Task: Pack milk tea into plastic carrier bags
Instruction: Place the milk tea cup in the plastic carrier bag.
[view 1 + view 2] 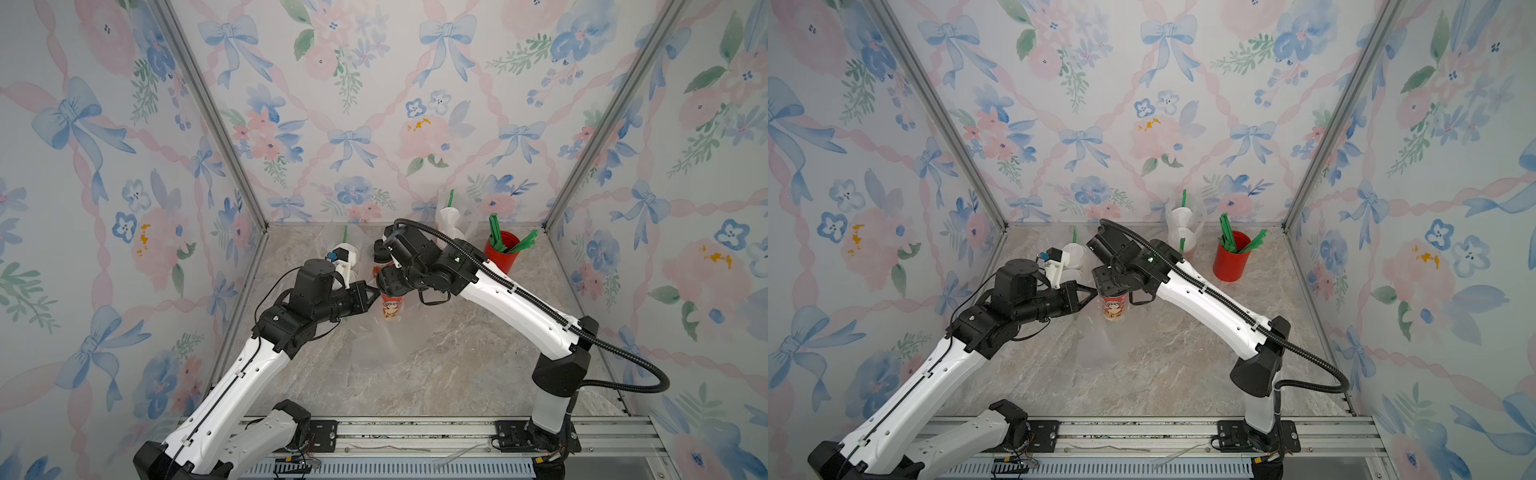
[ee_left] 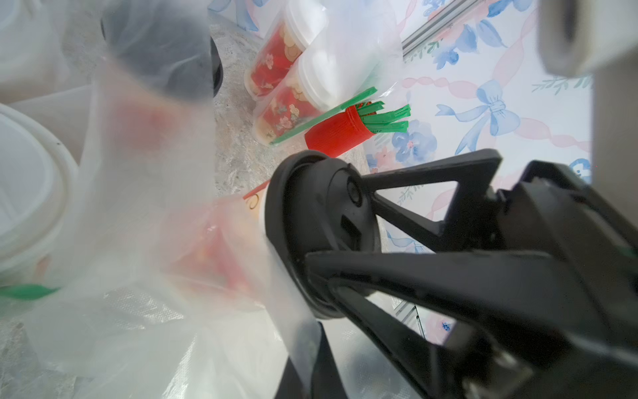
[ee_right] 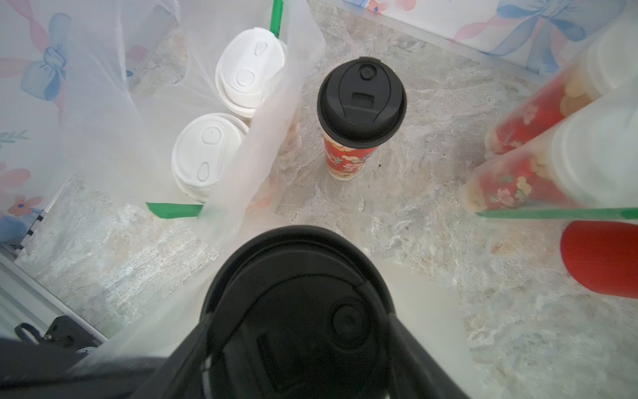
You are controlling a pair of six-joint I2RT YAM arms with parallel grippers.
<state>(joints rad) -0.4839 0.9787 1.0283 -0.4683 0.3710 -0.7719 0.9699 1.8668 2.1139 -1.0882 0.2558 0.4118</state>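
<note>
1. Right wrist view: right hand [image 3: 297,345] clasps a black-lidded cup [image 2: 303,214] by its lid, jaws wide, partway inside the clear bag [image 1: 376,345].
2. Left hand [image 1: 375,295], pinched shut, seemingly holds the bag's rim.
3. Next: lower to the counter [image 3: 431,207], release.

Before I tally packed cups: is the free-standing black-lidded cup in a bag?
Out: the black-lidded cup stands on bare table, no plastic around it.
</note>
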